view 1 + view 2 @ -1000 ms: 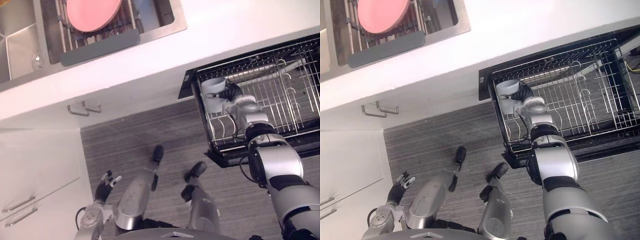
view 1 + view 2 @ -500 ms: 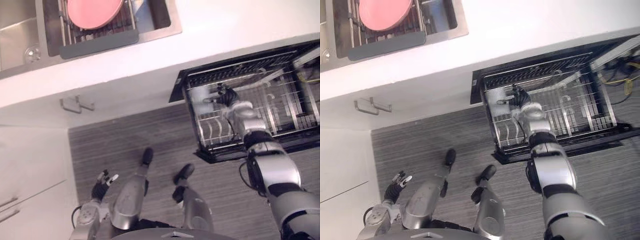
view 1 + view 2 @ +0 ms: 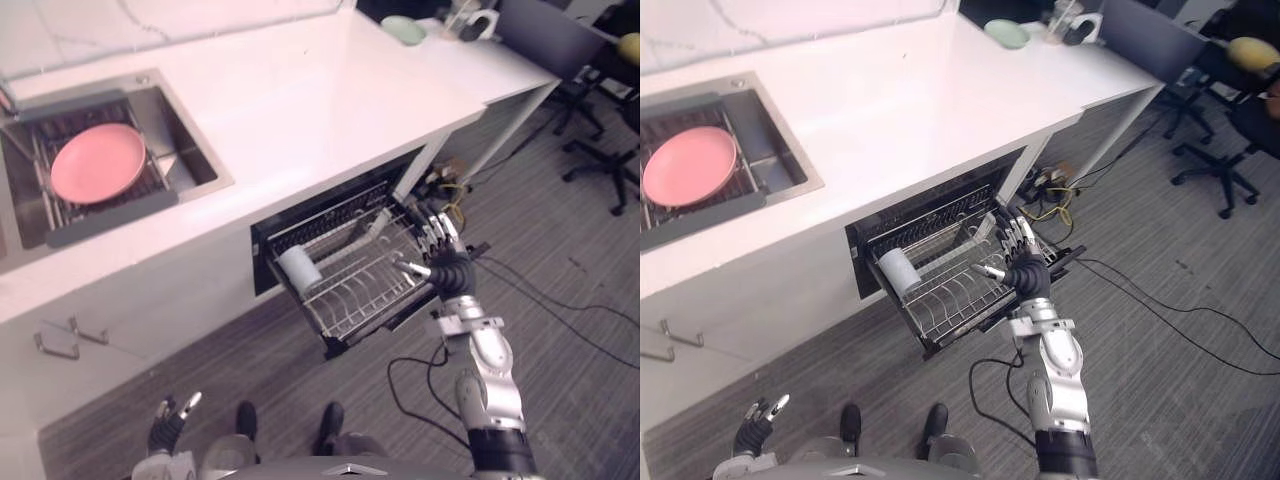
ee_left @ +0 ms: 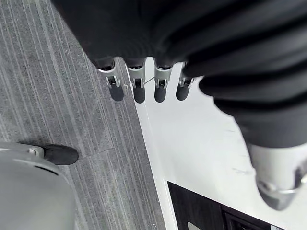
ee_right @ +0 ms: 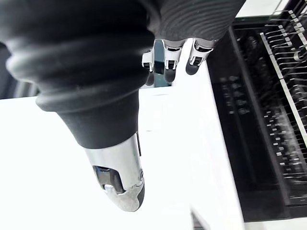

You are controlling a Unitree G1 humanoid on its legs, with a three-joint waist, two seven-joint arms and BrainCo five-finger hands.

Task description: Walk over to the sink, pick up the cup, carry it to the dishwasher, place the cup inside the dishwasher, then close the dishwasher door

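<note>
The left hand [image 3: 166, 428] hangs low over the floor, well short of the pulled-out dishwasher rack [image 3: 352, 296], fingers relaxed and empty. The right hand [image 3: 450, 272] hovers at the rack's right edge, fingers spread, holding nothing. The white cup [image 3: 298, 268] sits inside the rack at its left end, apart from that hand. Beyond the rack, a pink plate [image 3: 97, 162] lies in the sink [image 3: 192, 158].

A pale cup [image 3: 299, 268] rests tilted at the left end of the wire rack [image 3: 368, 282], which is drawn out of the open dishwasher [image 3: 318, 216] under the white bench [image 3: 330, 90], its dark door [image 3: 385, 320] lowered beneath the rack, well right of the steel sink [image 3: 196, 152].
</note>
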